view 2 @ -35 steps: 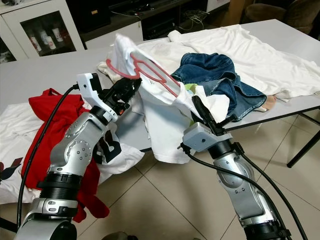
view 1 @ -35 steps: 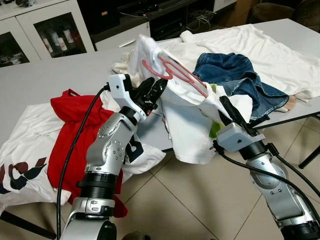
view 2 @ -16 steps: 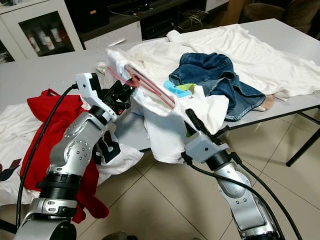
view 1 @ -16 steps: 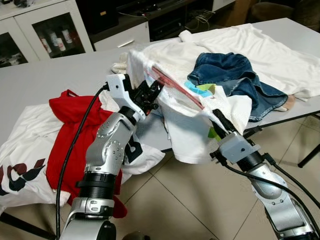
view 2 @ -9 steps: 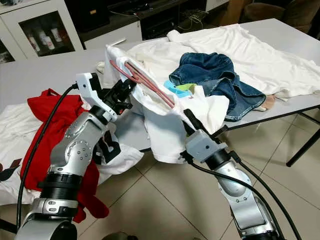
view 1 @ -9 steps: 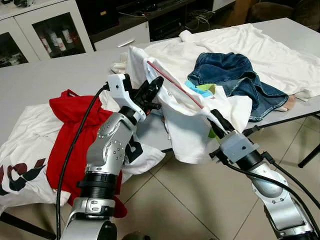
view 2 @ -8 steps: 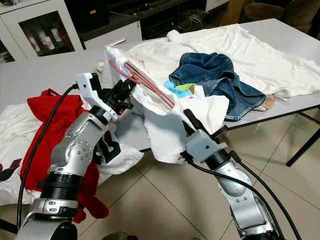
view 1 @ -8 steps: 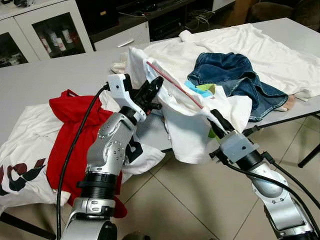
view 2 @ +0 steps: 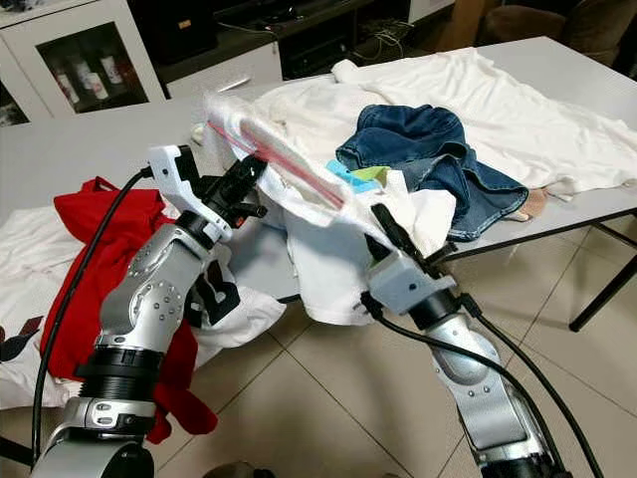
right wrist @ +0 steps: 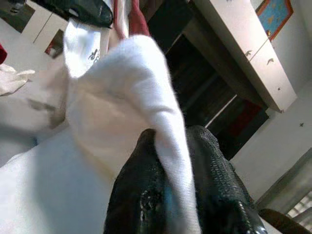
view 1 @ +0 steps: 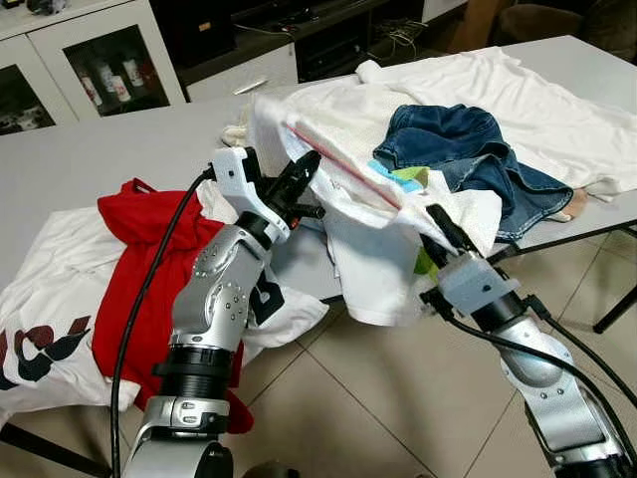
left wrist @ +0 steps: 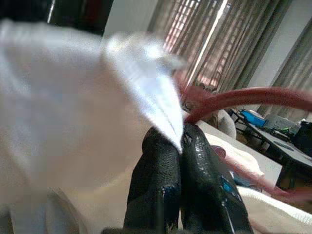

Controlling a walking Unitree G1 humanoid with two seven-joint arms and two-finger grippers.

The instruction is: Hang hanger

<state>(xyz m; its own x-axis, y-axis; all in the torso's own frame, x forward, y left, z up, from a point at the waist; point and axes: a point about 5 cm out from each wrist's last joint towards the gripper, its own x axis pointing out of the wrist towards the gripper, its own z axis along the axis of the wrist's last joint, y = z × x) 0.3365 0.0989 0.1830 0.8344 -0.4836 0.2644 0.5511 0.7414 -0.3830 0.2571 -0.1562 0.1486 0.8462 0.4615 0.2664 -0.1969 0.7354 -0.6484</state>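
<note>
item: white shirt [view 1: 373, 239] — held off the front edge of the grey table [view 1: 90, 159], spread between two grippers, its lower part hanging over the tiled floor [view 1: 348, 398].

item: pink hanger [view 1: 343, 179] — seen as a long pink bar lying inside the upper part of the shirt, slanting from the left gripper down toward the right one; in the left wrist view its curved pink arm [left wrist: 243, 100] is seen just beyond the fingertips. the hook is not made out.

item: left gripper [view 1: 299, 171] — raised over the table edge, fingers pressed together on a fold of the white cloth, beside the hanger's upper end.

item: right gripper [view 1: 435, 221] — lower and nearer the table edge, fingers open around a loose fold of the same shirt, as the right wrist view [right wrist: 165, 161] shows.

other items: blue jeans [view 1: 468, 159] in a heap behind the shirt; red garment [view 1: 139, 259] at the robot's left, draped over the edge; further white clothing [view 1: 498, 90] spread across the far side; a cabinet with glass doors [view 1: 100, 65] beyond the table.

step in hand, as judged: the shirt is being settled onto the hanger — the hanging itself is not yet begun, and no rail is in view.

next move, as judged: the shoulders are to be pulled square over the hanger's arms with the cloth kept taut, and the hook is to be freed from the collar before a grip on the hanger itself is taken.
</note>
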